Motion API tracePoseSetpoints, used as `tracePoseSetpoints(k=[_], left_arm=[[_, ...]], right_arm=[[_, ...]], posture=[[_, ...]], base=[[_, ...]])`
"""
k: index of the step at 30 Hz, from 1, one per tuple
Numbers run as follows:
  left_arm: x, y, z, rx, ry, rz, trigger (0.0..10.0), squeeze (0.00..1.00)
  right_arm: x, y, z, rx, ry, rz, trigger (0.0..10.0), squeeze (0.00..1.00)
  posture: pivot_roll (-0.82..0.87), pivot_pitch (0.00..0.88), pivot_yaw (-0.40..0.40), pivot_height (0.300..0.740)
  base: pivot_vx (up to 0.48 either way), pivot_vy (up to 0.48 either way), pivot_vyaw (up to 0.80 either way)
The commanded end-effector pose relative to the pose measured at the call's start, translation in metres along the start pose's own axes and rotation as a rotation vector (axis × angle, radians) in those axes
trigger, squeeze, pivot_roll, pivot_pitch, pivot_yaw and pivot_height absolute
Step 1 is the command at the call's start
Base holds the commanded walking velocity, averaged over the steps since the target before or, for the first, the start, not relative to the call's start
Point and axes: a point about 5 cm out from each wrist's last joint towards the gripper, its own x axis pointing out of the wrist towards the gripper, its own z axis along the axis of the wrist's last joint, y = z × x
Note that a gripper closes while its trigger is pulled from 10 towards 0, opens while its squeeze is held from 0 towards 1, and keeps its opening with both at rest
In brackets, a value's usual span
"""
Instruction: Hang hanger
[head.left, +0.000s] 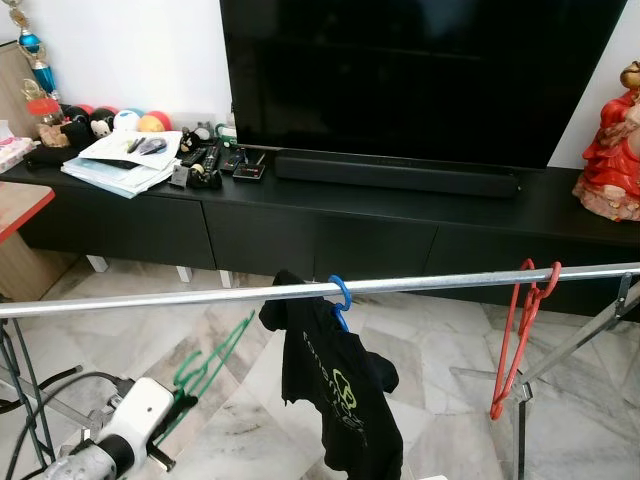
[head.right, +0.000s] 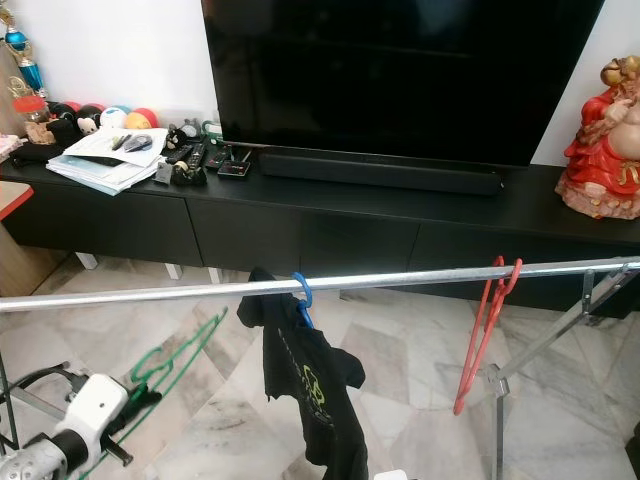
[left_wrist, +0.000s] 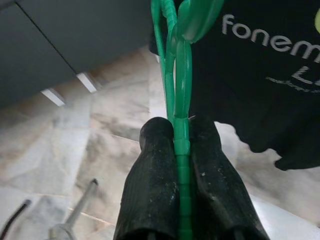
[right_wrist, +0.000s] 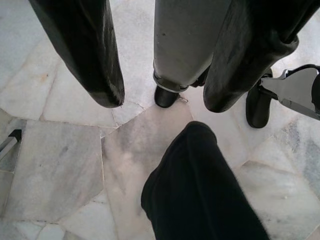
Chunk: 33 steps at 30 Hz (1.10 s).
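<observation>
**Green hanger in hand, below the rail**

Hanger first: the green plastic hanger is held low and to the left, under the silver rail, its hook end reaching up toward the rail but apart from it. The left gripper is clenched on the hanger's stem, both black fingers pressed flat against the green plastic, as the left wrist view shows plainly. The right gripper hangs over the marble floor with its two fingers spread and nothing between them.

Just beside the green hanger's tip, the black T-shirt droops from a blue hanger on the rail. Well off to the right, a red hanger hangs bare near the rack's leg.

The likely trouble is the shirt: lifted too far right, the green hook could snag the cloth or knock the blue hanger along the rail. The grip is thin and edge-on, so the hanger may twist between the fingers as the hook meets metal, and a tilted hook could slide off.

Open rail lies to the left of the shirt, a long bare stretch. Beyond the rail stand the black TV cabinet and television, far enough back not to hinder a lift.
</observation>
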Motion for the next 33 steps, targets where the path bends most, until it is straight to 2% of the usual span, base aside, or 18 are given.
tracePoseSetpoints(k=[1, 7, 12, 21, 26, 33], left_arm=[[-0.003, 0.005, 0.002, -0.012, -0.005, 0.028, 10.0, 0.00], [-0.005, 0.009, 0.010, -0.017, -0.019, 0.066, 10.0, 0.00], [-0.003, 0.022, 0.023, -0.074, -0.068, 0.150, 10.0, 0.00], [0.001, 0.033, 0.031, -0.122, -0.083, 0.235, 10.0, 0.00], [0.009, 0.036, 0.037, -0.164, -0.088, 0.273, 10.0, 0.00], [0.018, 0.038, 0.042, -0.177, -0.077, 0.289, 10.0, 0.00]], right_arm=[[0.000, -0.001, -0.002, 0.003, 0.007, -0.005, 10.0, 0.00], [-0.001, -0.003, -0.004, 0.007, 0.010, -0.015, 10.0, 0.00], [-0.001, -0.006, -0.004, 0.015, 0.013, -0.031, 10.0, 0.00], [-0.001, -0.006, -0.003, 0.014, 0.013, -0.040, 10.0, 0.00], [-0.001, -0.006, -0.004, 0.016, 0.013, -0.043, 10.0, 0.00], [-0.001, -0.005, -0.004, 0.011, 0.016, -0.042, 10.0, 0.00]], posture=[[0.06, 0.014, -0.019, 0.740], [0.07, 0.019, -0.021, 0.740], [0.07, 0.019, -0.023, 0.740], [0.06, 0.021, -0.025, 0.740], [0.06, 0.024, -0.026, 0.740], [0.06, 0.026, -0.022, 0.740]], base=[[0.000, 0.000, 0.00], [0.000, 0.000, 0.00], [0.000, 0.000, 0.00], [0.000, 0.000, 0.00], [0.000, 0.000, 0.00], [0.000, 0.000, 0.00]])
